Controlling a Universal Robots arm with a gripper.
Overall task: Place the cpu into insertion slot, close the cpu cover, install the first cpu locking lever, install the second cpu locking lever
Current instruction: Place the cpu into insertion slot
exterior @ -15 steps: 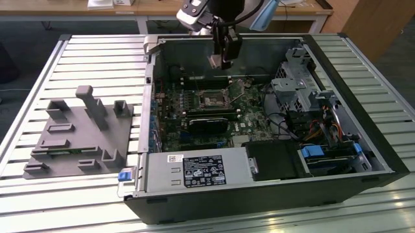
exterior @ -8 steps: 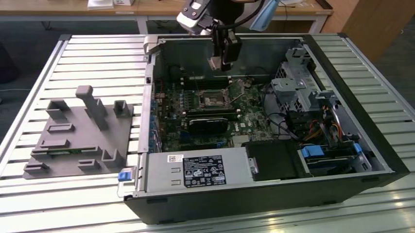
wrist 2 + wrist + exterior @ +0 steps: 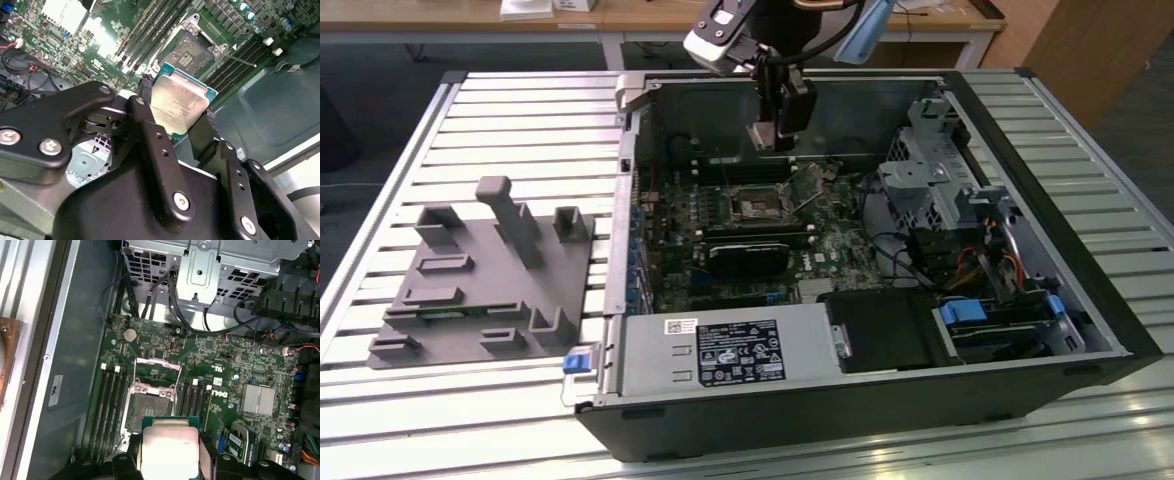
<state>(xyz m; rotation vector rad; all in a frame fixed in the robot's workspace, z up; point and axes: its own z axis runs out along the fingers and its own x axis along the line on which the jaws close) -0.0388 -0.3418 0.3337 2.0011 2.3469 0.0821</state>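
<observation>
in the exterior view the arm (image 3: 720,35) reaches down into an open computer case (image 3: 1014,330) lying on a slatted metal bench (image 3: 520,110). its jaws grip the cpu (image 3: 762,135) by two opposite edges and hold it in the air above the insertion slot (image 3: 758,207), clear of the green board. a black card (image 3: 750,255) stands upright on the near side of the slot, and a grey plastic holder (image 3: 480,270) stands on the bench well apart from the slot, toward the exterior view's left. in the second wrist view the jaws are closed on the cpu (image 3: 179,106), one black finger (image 3: 146,92) on each side, its silvery top facing the camera. the slot (image 3: 192,52) lies open beyond the chip, its dark centre bare, with long memory slots (image 3: 150,25) running along both of its sides. in the first wrist view the cpu (image 3: 167,447) sits between the jaws just short of the slot (image 3: 150,410), not yet over its centre. the cpu cover (image 3: 156,372) stands swung up at the far edge of the slot, and a finned silver heat sink (image 3: 259,400) sits on the board (image 3: 220,352) well to one side of the slot.
</observation>
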